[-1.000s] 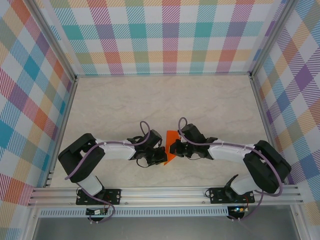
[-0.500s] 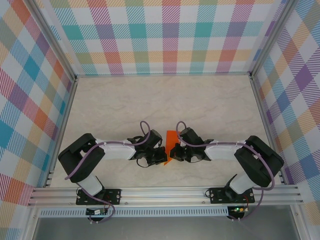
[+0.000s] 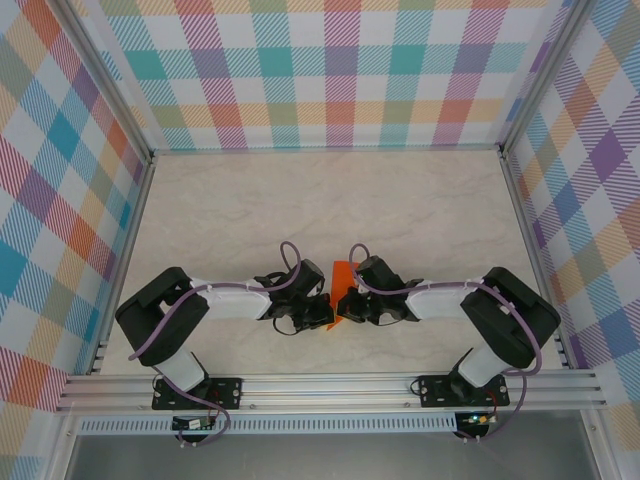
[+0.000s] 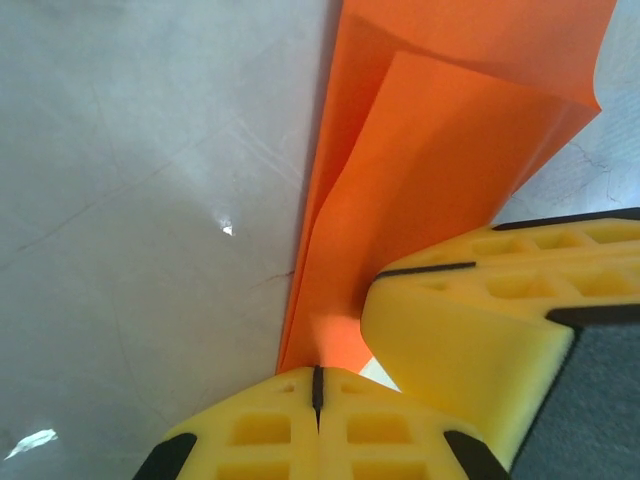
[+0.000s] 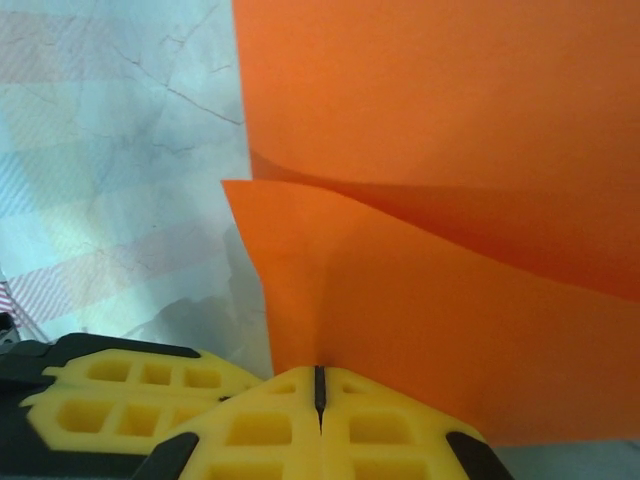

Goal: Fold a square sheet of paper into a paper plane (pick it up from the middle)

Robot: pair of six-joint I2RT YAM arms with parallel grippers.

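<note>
Sheet: the square sheet of paper (image 3: 342, 278) sat near the middle of the table (image 3: 330, 200), on its near half, wedged between the two wrists. It was doubled over into two loose layers, not flat.
Left gripper (image 4: 316, 385): pads pressed fully together with no gap, and the sheet's edge ran into the seam, so it was clamped on the paper.
Right gripper (image 5: 318, 385): the same, pads closed tight on an edge of the folded layer.
Spacing: the grippers were just beside each other, one on the left of the sheet and one on the right.
Contact with table: we could not tell whether the sheet's far edge rested on the surface.
Reason for hold (our judgement): two close pinches kept the thin layers aligned so a crease could be set.
Progress (judgement): an early fold, with no pointed dart yet.
Risk: pulling apart could tear or slip the paper.
</note>
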